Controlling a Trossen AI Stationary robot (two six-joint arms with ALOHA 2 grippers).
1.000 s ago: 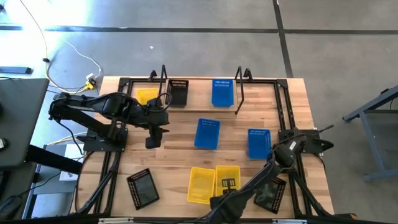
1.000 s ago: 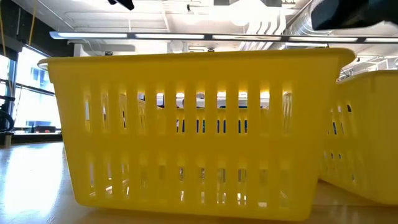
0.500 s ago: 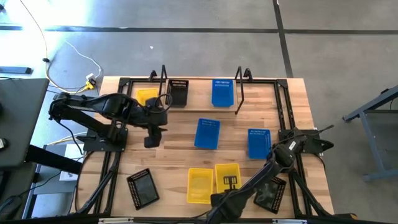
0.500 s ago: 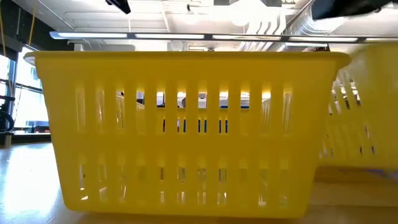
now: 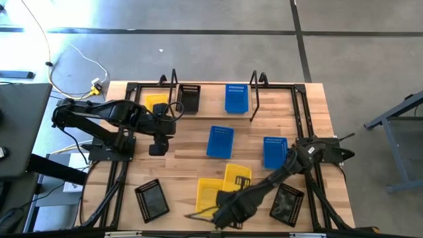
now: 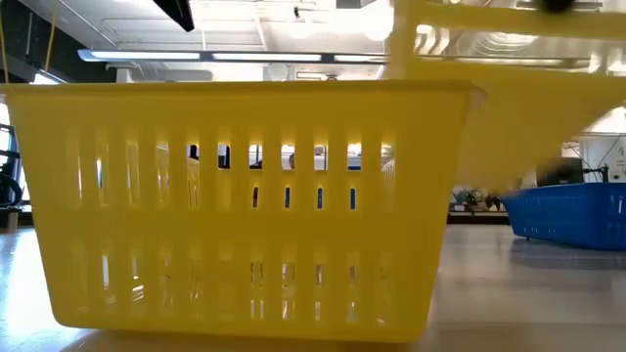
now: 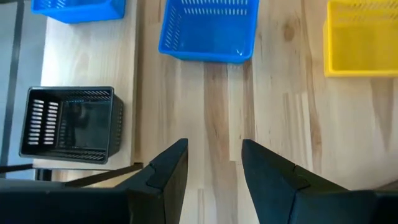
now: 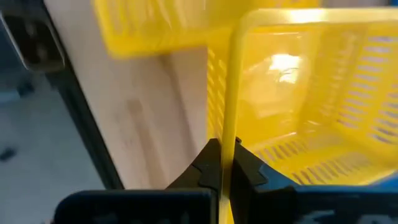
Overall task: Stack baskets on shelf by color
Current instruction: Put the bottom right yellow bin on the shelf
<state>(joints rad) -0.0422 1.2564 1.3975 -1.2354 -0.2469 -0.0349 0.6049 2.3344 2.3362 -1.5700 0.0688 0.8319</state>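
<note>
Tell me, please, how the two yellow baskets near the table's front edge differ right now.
The right yellow basket is pinched at its rim by the right hand, which is shut; the left yellow basket is held by nothing. In the low view the right one hangs lifted and tilted, while the left one sits flat on the table. Both are yellow, slotted and empty.

Glossy plastic baskets [image 5: 220, 141], seemingly matt wooden table [image 5: 185, 142]

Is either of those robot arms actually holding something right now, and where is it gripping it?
Yes. The right pincer is shut on the rim of a yellow basket, pinching its thin top edge. The left pincer is open over bare table, holding nothing.
</note>
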